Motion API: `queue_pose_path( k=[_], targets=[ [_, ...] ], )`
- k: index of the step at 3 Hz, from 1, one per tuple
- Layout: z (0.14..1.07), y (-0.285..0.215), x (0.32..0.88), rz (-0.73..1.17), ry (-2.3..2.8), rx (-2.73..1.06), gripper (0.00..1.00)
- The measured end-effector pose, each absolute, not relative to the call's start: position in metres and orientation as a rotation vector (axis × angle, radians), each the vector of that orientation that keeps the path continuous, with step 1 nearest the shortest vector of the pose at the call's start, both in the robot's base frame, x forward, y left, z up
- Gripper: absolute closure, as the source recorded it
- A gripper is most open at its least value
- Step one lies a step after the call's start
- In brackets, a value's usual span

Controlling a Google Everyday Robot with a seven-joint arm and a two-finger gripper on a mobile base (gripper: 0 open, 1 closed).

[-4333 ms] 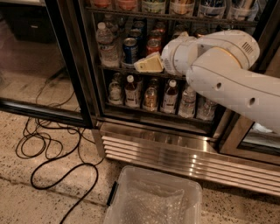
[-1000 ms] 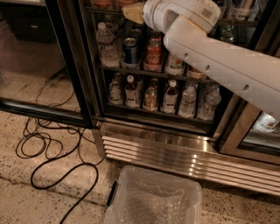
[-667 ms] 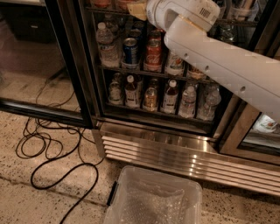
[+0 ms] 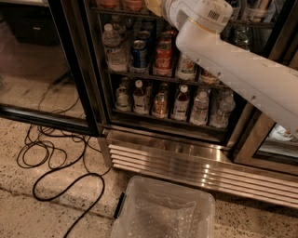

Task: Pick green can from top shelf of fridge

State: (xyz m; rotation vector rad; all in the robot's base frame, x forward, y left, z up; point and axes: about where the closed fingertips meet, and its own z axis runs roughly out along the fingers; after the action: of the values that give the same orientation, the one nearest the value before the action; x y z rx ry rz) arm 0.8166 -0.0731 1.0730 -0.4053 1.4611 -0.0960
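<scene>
The fridge (image 4: 95,88) stands open, with a black frame and a steel slatted base grille (image 4: 186,162). My white arm reaches in from the right. My gripper (image 4: 152,5) is at the very top edge of the view, inside the fridge and just above a wire rack (image 4: 116,10). Most of it is cut off. No green can shows; it is out of view. I cannot tell whether this rack is the top shelf. Two orange-toned cans (image 4: 132,3) stand on it, left of my gripper.
The middle rack holds a water bottle (image 4: 113,46), a blue can (image 4: 138,53) and a red can (image 4: 164,56). Several bottles (image 4: 160,100) fill the lower rack. The glass door (image 4: 37,69) stands open at left. A clear plastic bin (image 4: 163,214) and black cables (image 4: 56,158) lie on the floor.
My arm has risen from the middle rack to the upper one, and my gripper has moved up to the top edge of the view. Over the last second it has crept a little higher.
</scene>
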Motion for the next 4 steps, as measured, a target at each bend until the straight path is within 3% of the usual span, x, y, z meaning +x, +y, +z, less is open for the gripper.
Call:
queue_pose_path(
  k=[2, 4],
  targets=[
    [1.064, -0.072, 0.843, -0.124, 1.469, -0.370, 0.24],
    [1.067, -0.071, 0.851, -0.126, 1.459, -0.356, 0.66]
  ],
)
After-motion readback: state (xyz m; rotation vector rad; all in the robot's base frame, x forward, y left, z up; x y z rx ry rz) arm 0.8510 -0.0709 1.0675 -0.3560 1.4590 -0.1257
